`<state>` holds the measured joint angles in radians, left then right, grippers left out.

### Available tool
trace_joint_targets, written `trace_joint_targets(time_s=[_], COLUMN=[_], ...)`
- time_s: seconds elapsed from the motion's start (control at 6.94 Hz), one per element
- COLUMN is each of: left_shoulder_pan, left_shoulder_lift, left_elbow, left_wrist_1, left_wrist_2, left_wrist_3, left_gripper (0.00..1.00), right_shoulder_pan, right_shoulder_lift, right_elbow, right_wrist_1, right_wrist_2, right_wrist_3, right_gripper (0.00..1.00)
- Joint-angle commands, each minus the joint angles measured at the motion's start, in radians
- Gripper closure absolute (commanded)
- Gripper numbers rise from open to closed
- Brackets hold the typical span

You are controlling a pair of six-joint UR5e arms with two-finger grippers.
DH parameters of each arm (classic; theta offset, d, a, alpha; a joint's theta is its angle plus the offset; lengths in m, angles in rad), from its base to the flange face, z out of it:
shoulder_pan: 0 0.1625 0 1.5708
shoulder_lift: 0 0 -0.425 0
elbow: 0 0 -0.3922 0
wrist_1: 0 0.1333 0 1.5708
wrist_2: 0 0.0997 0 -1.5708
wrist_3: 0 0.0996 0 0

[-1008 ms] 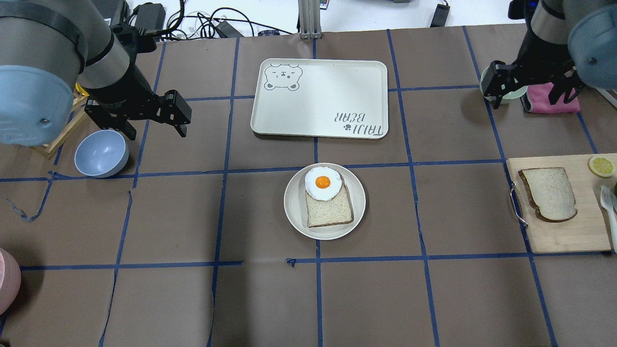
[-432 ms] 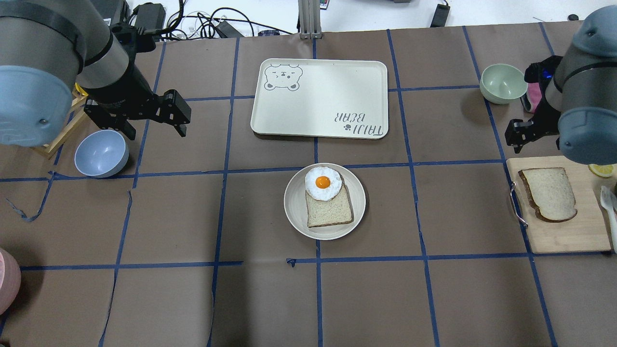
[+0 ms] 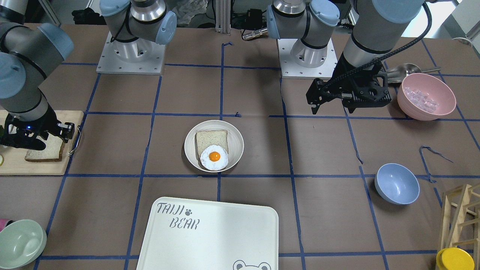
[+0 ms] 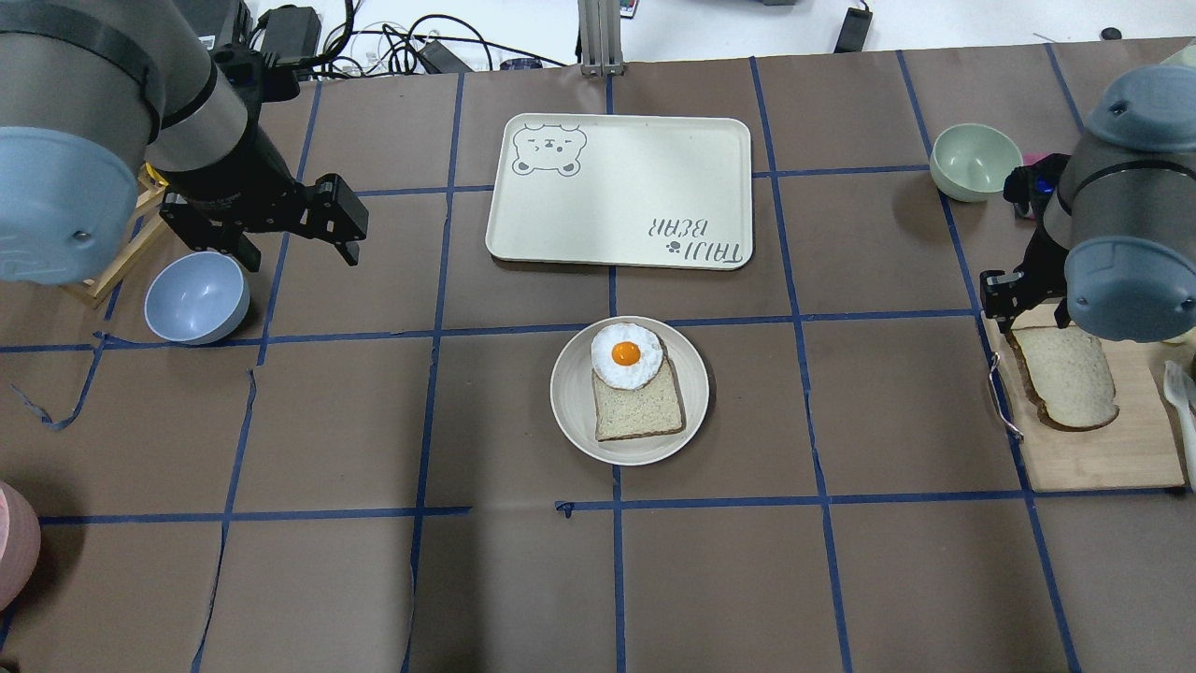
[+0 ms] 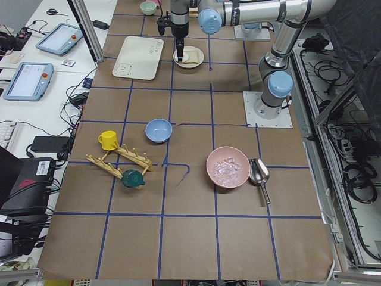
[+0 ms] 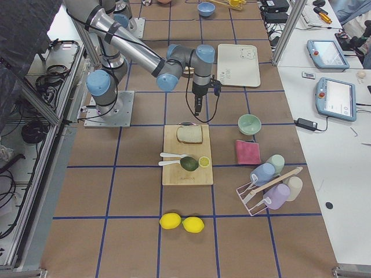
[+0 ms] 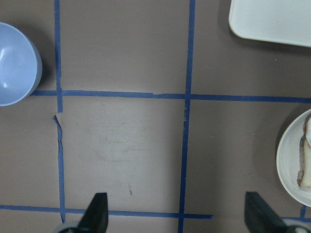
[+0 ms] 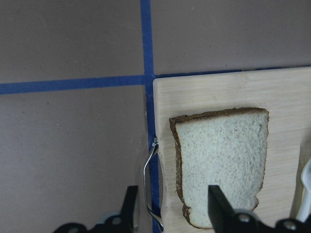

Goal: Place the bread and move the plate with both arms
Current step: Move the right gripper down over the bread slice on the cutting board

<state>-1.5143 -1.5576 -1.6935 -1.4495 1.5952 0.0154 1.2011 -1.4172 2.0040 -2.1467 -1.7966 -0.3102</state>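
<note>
In the right wrist view the bread (image 8: 221, 162) lies flat on the cutting board (image 8: 286, 97), at about 1 o'clock from the open, empty right gripper (image 8: 171, 194), its long axis running 12 to 6; the left gripper (image 7: 175, 204), also open, hangs well apart beyond the plate (image 4: 572, 416).

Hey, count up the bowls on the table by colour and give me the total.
Blue bowl: 1
Pink bowl: 1
Pale green bowl: 1
Total: 3
</note>
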Motion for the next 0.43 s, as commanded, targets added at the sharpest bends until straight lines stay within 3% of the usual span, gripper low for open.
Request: trace_joint_targets(time_s=[0.0,0.29], left_shoulder_pan=[0.0,-0.001], left_shoulder_lift=[0.001,0.001], left_elbow=[0.0,0.0], left_wrist_1=[0.0,-0.002], left_wrist_2=[0.0,0.002], left_wrist_3=[0.0,0.002], left_gripper=[0.0,0.0], right_shoulder_pan=[-0.041,-0.046], right_shoulder_lift=[0.056,0.084], right_elbow=[0.039,0.091], right_wrist_1=[-0.062,-0.174], right_wrist_2=[-0.007,-0.021], right_wrist_3=[-0.021,-0.056], right_gripper=[0.52,0.5])
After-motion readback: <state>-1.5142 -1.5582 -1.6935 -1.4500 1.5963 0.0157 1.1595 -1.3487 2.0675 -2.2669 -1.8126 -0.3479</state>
